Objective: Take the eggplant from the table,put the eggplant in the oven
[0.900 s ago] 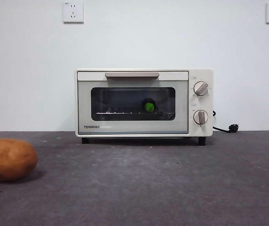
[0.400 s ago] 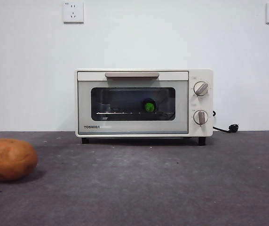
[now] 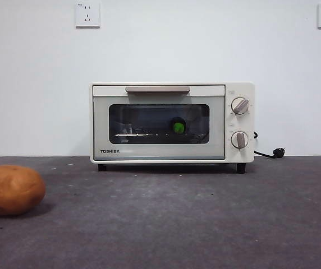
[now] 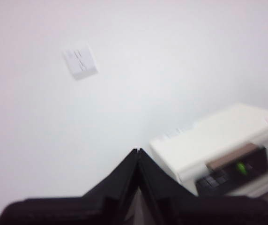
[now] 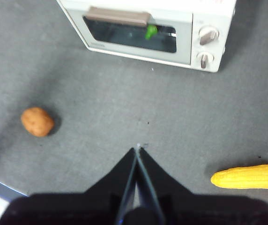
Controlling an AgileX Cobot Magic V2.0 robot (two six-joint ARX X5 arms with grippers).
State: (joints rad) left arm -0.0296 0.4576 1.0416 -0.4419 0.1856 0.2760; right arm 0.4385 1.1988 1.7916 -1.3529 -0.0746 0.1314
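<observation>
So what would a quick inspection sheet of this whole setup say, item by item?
Surface: dark grey table, speckled, matte.
Job's things: eggplant inside the oven, green stem cap showing through the glass; door shut.
Clutter: potato and corn cob lying on the table, apart from the oven.
Grippers: left gripper raised, facing the wall, jaws shut, empty; right gripper above the table, jaws shut, empty.
Cables: black power plug beside the oven.
Surroundings: white wall, two wall sockets.

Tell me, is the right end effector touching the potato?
Apart. The right wrist view shows the right end effector raised above the table, with bare grey surface between it and the potato, which lies off to one side.
</observation>
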